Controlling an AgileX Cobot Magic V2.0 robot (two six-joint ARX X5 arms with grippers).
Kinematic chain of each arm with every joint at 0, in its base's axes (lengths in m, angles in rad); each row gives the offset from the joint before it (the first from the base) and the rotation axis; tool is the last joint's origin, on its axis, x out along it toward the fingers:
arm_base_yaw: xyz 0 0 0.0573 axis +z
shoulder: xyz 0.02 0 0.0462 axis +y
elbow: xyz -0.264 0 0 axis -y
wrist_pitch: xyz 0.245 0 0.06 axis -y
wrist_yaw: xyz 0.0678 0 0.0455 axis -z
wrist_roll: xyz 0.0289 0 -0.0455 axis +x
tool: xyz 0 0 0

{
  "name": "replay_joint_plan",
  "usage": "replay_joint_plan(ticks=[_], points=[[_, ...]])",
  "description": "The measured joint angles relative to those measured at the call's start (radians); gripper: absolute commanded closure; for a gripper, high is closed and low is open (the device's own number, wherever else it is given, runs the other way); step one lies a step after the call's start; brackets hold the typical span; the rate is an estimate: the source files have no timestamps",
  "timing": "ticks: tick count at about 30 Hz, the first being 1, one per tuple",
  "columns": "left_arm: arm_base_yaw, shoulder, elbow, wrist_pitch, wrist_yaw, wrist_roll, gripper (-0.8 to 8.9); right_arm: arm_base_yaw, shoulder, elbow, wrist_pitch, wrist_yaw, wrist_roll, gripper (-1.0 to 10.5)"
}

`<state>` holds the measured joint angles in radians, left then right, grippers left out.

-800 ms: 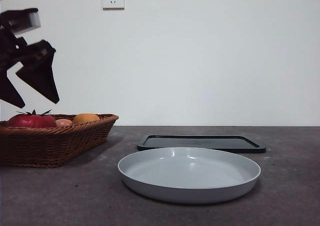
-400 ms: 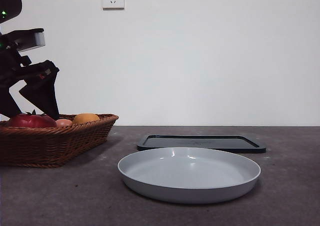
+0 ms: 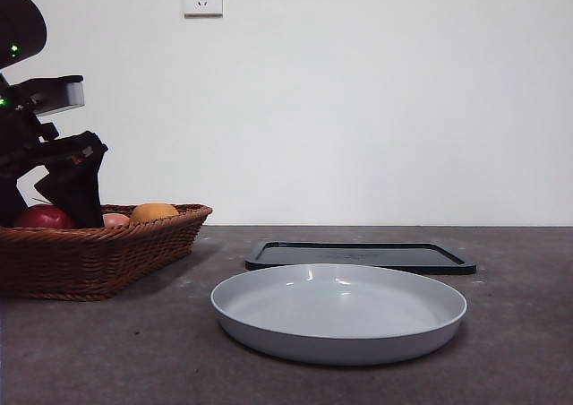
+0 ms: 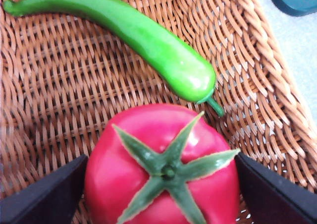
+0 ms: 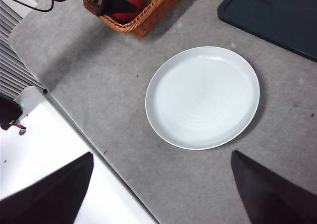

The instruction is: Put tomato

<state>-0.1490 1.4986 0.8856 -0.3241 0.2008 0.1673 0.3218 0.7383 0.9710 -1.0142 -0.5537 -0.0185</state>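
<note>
The tomato is glossy red with a green calyx and lies in the wicker basket. It also shows in the front view at the far left, and in the right wrist view. My left gripper is open and low in the basket, one jaw on each side of the tomato, close to its skin. In the front view the left gripper straddles the tomato. My right gripper is open and empty, high above the table angled toward the white plate.
The basket also holds a green chili, an orange fruit and a small pink fruit. The white plate is in the front middle, and a dark flat tray lies behind it.
My left gripper has come down from above the basket, and its jaws now sit on both sides of the tomato. The tomato, plate and tray have not moved.
</note>
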Motion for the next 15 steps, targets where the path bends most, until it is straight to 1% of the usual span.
replay_joint_plan(ticks=[1,5,6,11,15], points=[[0.0,0.0,0.0,0.0,0.0,0.0,3.88,0.0,0.0,0.0,0.0,0.0,0.0,5.0],[0.0,0.0,0.0,0.0,0.0,-0.001,5.5,0.0,0.0,0.0,0.0,0.0,0.0,5.0],[0.0,0.0,0.0,0.0,0.0,-0.001,5.76,0.0,0.0,0.0,0.0,0.0,0.0,5.0],[0.0,0.0,0.005,-0.008,0.0,-0.003,5.77,0.0,0.0,0.0,0.0,0.004,0.0,5.0],[0.0,-0.008,0.043,-0.041,0.001,-0.034,5.77,0.0,0.0,0.0,0.0,0.004,0.0,5.0]])
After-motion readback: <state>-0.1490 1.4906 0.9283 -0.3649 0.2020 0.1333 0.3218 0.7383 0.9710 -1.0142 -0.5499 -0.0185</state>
